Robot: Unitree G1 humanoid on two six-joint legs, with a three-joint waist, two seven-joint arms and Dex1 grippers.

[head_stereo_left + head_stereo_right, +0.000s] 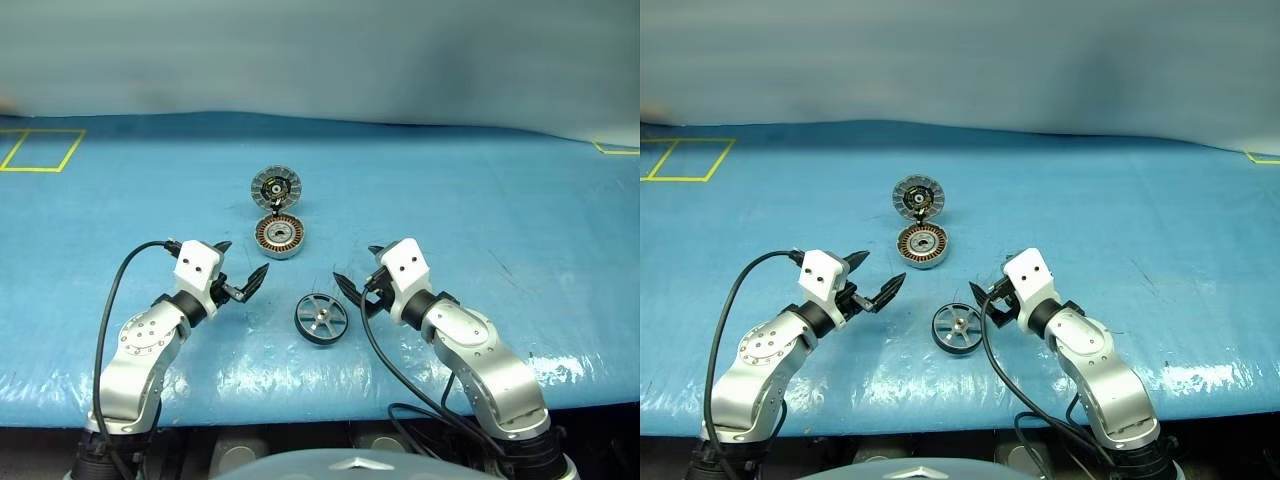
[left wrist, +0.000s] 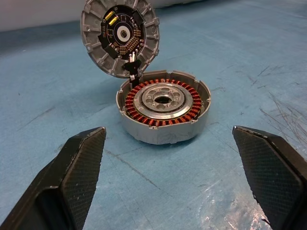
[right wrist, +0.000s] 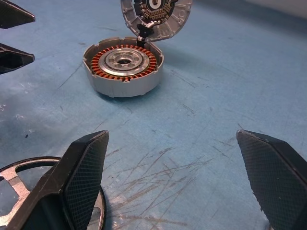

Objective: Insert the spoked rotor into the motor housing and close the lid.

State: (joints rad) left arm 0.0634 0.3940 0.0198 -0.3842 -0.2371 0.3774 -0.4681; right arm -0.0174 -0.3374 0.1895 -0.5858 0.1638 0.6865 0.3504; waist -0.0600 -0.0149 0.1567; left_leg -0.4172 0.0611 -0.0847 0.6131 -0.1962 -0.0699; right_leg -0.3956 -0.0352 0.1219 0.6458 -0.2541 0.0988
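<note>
The spoked rotor [image 1: 321,319], a dark ring with silver spokes, lies flat on the blue table near the front, between my two arms. Beyond it sits the motor housing [image 1: 279,236], a grey shell with copper coils showing. Its lid [image 1: 276,187] stands tilted up on the far side, joined at the shell's edge, with the segmented inner face toward me. My left gripper [image 1: 243,260] is open, left of the rotor and short of the housing. My right gripper [image 1: 357,266] is open just right of the rotor. Neither holds or touches anything.
A blue sheet [image 1: 480,220] covers the table, scratched and glossy toward the front edge. Yellow tape marks lie at the far left [image 1: 40,150] and far right [image 1: 615,148]. Black cables [image 1: 105,320] loop from each wrist.
</note>
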